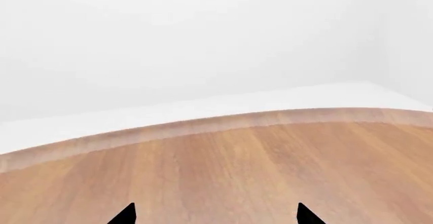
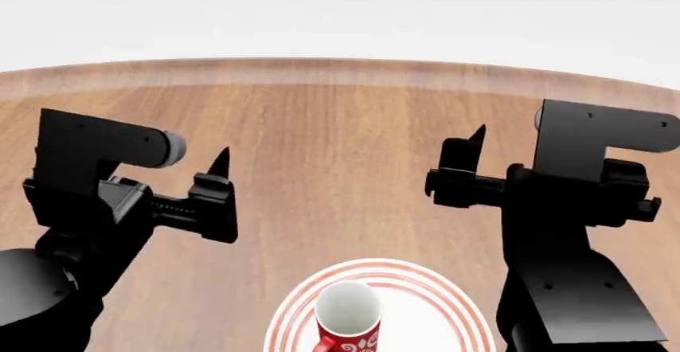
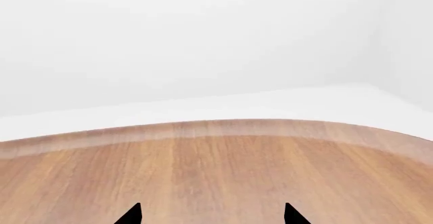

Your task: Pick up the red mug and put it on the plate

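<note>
The red mug [image 2: 346, 322], red with a white pattern and white inside, stands upright on the white plate with red rings [image 2: 441, 308] at the near edge of the head view, between my two arms. My left gripper [image 2: 220, 178] is open and empty, held over the wooden table to the left of and beyond the plate. My right gripper [image 2: 467, 154] is open and empty, to the right of and beyond the plate. In the wrist views only the tips of the left gripper [image 1: 216, 215] and the right gripper [image 3: 212, 215] show, wide apart, with bare wood between them.
The round wooden table [image 2: 340, 121] stretches ahead to its curved far edge [image 1: 223, 122], with white floor and wall behind. No other mugs or objects show in these views.
</note>
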`<state>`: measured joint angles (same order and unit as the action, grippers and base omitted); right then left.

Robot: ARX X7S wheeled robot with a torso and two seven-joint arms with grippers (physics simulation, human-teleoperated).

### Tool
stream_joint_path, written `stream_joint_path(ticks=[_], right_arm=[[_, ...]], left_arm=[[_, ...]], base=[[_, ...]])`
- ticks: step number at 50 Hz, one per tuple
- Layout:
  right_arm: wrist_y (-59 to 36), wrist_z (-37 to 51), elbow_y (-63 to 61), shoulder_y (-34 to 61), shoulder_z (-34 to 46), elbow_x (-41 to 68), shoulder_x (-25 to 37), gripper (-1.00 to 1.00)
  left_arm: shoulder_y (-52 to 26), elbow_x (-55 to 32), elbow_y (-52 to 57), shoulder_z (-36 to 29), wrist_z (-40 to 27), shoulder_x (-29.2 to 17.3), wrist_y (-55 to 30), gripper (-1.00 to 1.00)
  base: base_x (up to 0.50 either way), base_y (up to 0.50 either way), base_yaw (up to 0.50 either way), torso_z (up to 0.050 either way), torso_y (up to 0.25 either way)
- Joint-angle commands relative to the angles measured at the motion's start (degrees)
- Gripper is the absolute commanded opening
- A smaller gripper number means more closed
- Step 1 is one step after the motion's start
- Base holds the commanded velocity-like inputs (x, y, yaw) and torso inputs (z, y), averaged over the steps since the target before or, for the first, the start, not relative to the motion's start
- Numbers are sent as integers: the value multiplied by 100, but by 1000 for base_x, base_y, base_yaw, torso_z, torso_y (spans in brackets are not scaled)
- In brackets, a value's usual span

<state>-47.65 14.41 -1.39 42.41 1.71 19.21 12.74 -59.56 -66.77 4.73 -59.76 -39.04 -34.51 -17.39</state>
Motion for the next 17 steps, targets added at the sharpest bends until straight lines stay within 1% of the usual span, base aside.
stream_joint_path(ticks=[1,6,13,17], right_arm=[[255,46,-642,-227,233,-129,72,100],[746,-19,-936,-417,414,-289,144,100],[1038,-12,-1212,-570,590,-440,207,100],[1385,-54,-1381,-690,738,-588,283,100]], left_arm=[[216,579,85,130,-715,-49,472,100],[240,748,-1,124,-687,-19,592,100],[333,943,119,229,-863,-77,852,100],[365,998,142,283,-891,-103,963,100]], base=[[0,0,0,0,0],[0,0,0,0,0],[0,0,0,0,0],[0,0,0,0,0]])
